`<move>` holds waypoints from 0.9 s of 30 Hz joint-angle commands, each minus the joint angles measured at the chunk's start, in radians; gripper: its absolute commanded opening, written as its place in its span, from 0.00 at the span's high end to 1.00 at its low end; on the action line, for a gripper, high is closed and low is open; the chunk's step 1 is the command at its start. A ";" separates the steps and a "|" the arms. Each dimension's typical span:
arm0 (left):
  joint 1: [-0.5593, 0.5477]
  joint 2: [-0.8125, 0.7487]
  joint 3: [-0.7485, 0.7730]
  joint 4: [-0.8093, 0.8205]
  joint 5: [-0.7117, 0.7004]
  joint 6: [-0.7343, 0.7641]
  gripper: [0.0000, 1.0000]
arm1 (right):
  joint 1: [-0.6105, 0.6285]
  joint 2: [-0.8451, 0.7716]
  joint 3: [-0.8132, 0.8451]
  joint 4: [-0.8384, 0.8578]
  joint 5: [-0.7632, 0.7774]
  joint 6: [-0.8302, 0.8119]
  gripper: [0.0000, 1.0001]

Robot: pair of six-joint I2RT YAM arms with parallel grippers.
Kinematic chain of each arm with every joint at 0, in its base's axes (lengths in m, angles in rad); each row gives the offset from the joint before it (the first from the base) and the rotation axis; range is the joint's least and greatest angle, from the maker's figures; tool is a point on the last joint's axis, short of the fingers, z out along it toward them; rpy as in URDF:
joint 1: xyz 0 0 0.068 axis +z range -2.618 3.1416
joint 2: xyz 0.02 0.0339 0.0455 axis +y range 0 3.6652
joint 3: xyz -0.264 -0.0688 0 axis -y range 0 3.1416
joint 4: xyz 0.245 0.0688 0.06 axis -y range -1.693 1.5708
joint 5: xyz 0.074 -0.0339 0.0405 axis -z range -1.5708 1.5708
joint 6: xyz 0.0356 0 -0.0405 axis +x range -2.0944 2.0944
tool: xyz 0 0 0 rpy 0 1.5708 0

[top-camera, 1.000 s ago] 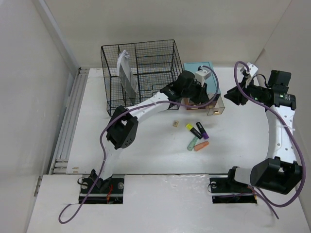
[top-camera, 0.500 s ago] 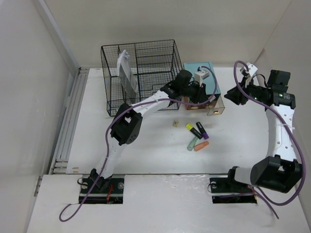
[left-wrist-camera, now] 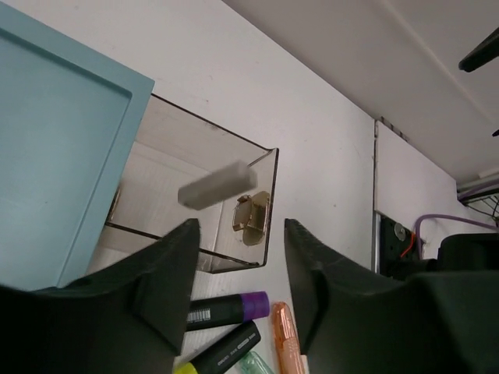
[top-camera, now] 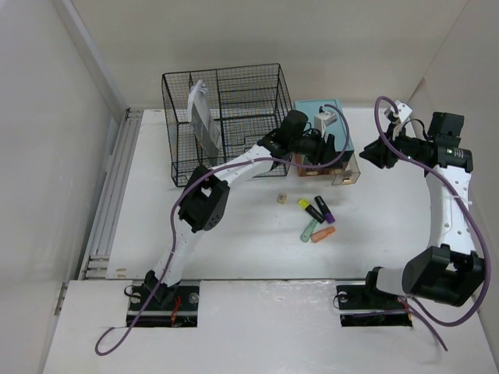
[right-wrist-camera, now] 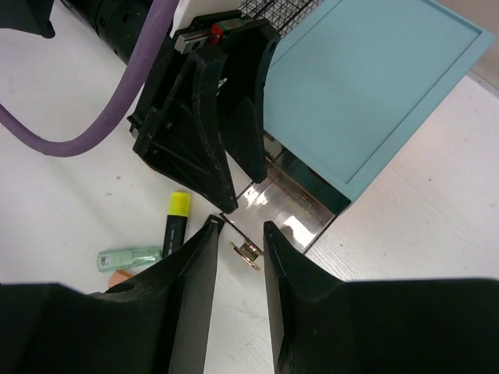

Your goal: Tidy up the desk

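A: Your left pincer (left-wrist-camera: 239, 234) hangs over the clear drawer (left-wrist-camera: 203, 144) that is pulled out of the teal box (left-wrist-camera: 54, 140). Its jaws are apart with nothing between them. A small grey block (left-wrist-camera: 217, 185), blurred, shows just beyond the fingertips over the drawer floor. I can't tell whether it is resting there.

B: Your right pincer (right-wrist-camera: 242, 226) stands off the drawer's right side, fingers parted a little on nothing, tips toward the brass handle (right-wrist-camera: 245, 253).

A: The counter (top-camera: 234, 241) lies under all of it. Among the loose things on it are four markers (top-camera: 316, 220), bunched on your near side of the drawer. Two slant one way and two the other.

B: Your left pincer is the nearer one, I'd judge. It would have to draw back toward you and turn its jaws across a barrel. The markers touch or nearly touch, so a neighbour may get nudged.

A: A tan block (top-camera: 281, 198) sits just left of the markers. The wire basket (top-camera: 226, 117) stands right beside the teal box, on its left.
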 commanded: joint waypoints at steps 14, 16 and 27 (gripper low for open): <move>-0.012 -0.331 -0.203 0.083 -0.153 0.064 1.00 | -0.007 -0.042 -0.034 0.015 -0.038 -0.103 0.69; -0.052 -0.458 -0.292 0.068 -0.311 0.092 1.00 | -0.007 -0.065 -0.048 0.015 -0.047 -0.135 0.69; -0.169 -1.143 -1.008 0.103 -0.906 -0.097 0.31 | 0.634 -0.193 -0.298 0.250 0.469 -0.285 0.21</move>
